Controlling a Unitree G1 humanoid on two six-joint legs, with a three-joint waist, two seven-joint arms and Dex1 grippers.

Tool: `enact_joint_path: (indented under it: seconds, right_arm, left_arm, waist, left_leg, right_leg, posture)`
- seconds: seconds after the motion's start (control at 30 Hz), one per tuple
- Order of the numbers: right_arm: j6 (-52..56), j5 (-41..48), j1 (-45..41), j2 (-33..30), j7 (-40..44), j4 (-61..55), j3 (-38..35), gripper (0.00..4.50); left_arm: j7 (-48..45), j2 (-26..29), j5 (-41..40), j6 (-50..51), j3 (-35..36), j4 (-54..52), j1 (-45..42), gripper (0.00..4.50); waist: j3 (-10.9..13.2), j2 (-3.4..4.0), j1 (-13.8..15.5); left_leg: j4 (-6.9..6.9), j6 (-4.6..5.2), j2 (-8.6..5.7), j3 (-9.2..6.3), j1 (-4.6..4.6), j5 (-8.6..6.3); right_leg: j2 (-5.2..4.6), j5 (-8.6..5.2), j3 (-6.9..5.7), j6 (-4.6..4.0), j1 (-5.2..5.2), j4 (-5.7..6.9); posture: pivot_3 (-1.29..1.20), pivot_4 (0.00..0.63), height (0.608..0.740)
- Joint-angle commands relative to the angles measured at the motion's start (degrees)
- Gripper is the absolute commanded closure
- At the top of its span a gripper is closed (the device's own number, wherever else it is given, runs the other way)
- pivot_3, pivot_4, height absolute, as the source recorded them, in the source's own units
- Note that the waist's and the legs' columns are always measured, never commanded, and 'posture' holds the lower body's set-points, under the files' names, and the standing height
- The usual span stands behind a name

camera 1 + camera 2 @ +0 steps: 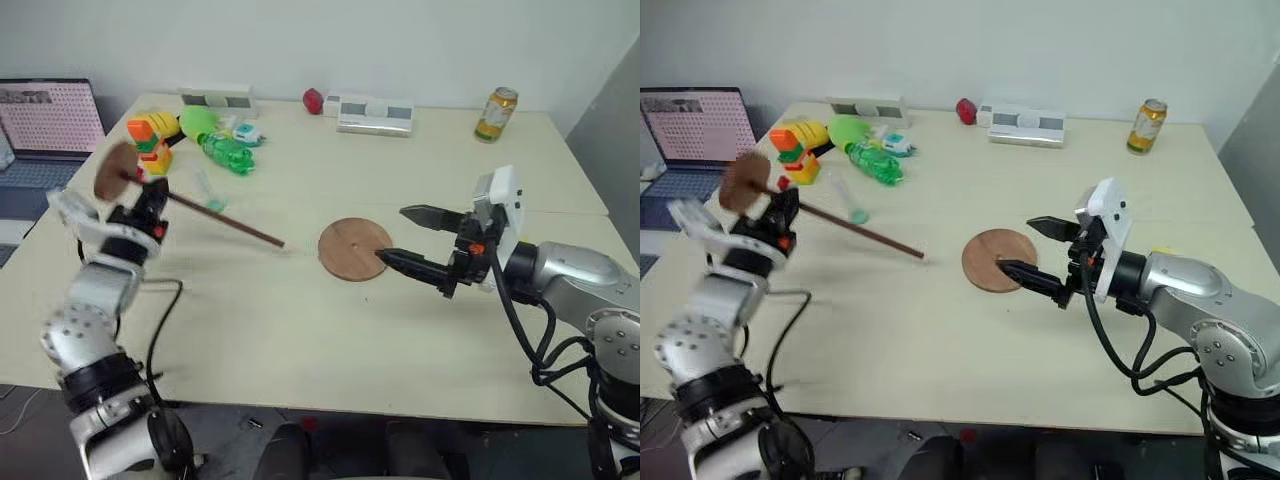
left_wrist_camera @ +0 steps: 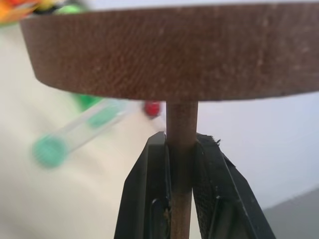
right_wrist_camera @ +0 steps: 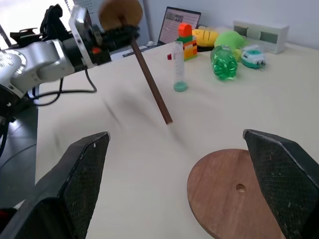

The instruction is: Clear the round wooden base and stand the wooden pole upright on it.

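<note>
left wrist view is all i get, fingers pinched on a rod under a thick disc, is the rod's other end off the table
Observer: Yes. The wooden pole slants down from the left end effector, and its free end hangs above the table.
Operator: is the base clear
Observer: The round wooden base has nothing lying on it.
Operator: where's the other arm
Observer: The right end effector is open, high above the table by the base's right edge.
</note>
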Motion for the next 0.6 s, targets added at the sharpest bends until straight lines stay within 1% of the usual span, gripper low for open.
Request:
enact_joint_path:
  seconds: [0.03,0.07,0.13,0.2,0.27,0.37,0.43,0.6]
  right_arm:
    - [-4.41,-3.91,4.46,2.8,-3.95,-5.05,1.81,0.0]
    - [-4.74,-4.32,4.99,3.97,-5.28,-5.44,2.32,0.0]
    - [-5.84,-6.27,7.03,6.36,-7.85,-6.41,3.76,0.0]
    - [-7.93,-10.35,9.42,8.61,-10.49,-6.81,6.73,0.0]
    - [-9.65,-14.68,11.02,9.79,-12.7,-6.96,9.37,0.0]
    - [-10.78,-18.11,11.95,11.57,-15.16,-6.93,10.84,0.0]
    - [-10.94,-19.51,12.7,12.61,-16.86,-7.46,10.86,0.0]
    - [-10.18,-20.53,14.53,13.8,-18.65,-9.61,10.33,0.0]
  left_arm:
    - [-8.4,1.25,6.24,2.08,-13.21,-0.59,-12.45,4.2]
    - [-10.18,1.02,7.88,1.8,-15.07,0.86,-14.55,4.2]
    - [-17.28,0.57,13.14,0.13,-21.69,3.63,-19.59,4.2]
    - [-24.69,-1.54,18.18,-2.96,-27.32,8.99,-25.54,4.2]
    - [-32.75,-2.3,25.23,-8.15,-33.43,13.36,-28.48,4.2]
    - [-41.42,-2.74,30.87,-12.95,-37.72,17.45,-28.88,4.2]
    - [-45.13,-3.25,34.49,-16.3,-39.65,19.92,-29.19,4.2]
    - [-48.04,-4.77,39.94,-21.66,-39.34,25.33,-31.64,4.2]
  waist:
    - [0.0,-0.05,0.64]
    - [0.0,-0.04,0.5]
    - [0.0,-0.02,-0.09]
    - [0.0,-0.03,-0.79]
    - [0.02,0.0,-1.42]
    - [0.04,0.1,-3.13]
    - [0.05,0.12,-3.71]
    - [0.07,0.11,-3.75]
  left_leg:
    - [0.05,-0.01,-0.02,0.02,-0.06,0.0]
    - [0.08,-0.02,-0.06,-0.01,-0.12,0.01]
    - [0.04,-0.03,-0.1,0.2,-0.06,0.01]
    - [-0.03,-0.03,-0.03,0.22,-0.02,0.02]
    - [-0.08,-0.09,0.03,0.22,-0.08,0.05]
    - [-0.09,-0.15,0.04,0.39,-0.32,0.1]
    - [-0.11,-0.15,0.08,0.46,-0.31,0.1]
    - [-0.04,-0.14,0.07,0.38,-0.44,0.11]
  right_leg:
    - [-0.02,0.0,-0.01,0.0,-0.03,-0.03]
    - [-0.05,0.0,-0.05,0.01,-0.04,-0.05]
    - [-0.08,0.01,0.18,0.03,-0.06,-0.05]
    - [0.01,0.01,0.19,0.03,-0.11,-0.03]
    - [0.1,0.0,0.18,0.02,-0.27,0.07]
    - [0.15,0.01,0.41,0.0,-0.73,0.25]
    - [0.16,0.01,0.5,0.0,-0.83,0.32]
    - [0.16,0.01,0.46,-0.01,-0.97,0.49]
  posture:
    - [0.0,0.15,0.74]
    - [0.0,0.15,0.74]
    - [0.0,0.15,0.74]
    - [0.0,0.15,0.74]
    - [0.0,0.15,0.74]
    - [0.0,0.15,0.74]
    - [0.0,0.15,0.74]
    - [0.0,0.15,0.74]
